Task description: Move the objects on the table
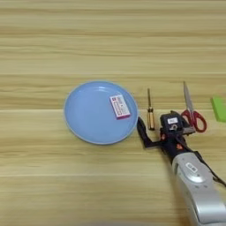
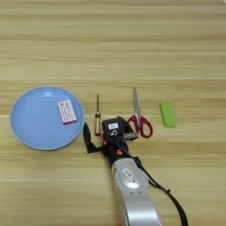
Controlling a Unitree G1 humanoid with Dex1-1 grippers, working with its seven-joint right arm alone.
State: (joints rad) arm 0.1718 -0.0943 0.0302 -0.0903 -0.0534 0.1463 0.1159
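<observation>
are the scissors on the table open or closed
Closed: the red-handled scissors lie flat with both blades together as one point.

A smooth silver forearm (image 2: 134, 194) with a small pale rectangular label narrows to a boxy black wrist block (image 2: 114, 130) bearing white stickers and orange spots, from which the black-fingered claw (image 2: 89, 140) juts, while a thin black cable (image 2: 165, 194) trails along the arm's side.

Light wooden table (image 1: 110, 39) with grain stripes – on it lay a blue plate (image 1: 88, 119), screwdriver (image 1: 150, 115), red-handled scissors (image 1: 191, 111), green block (image 2: 167, 114).
</observation>
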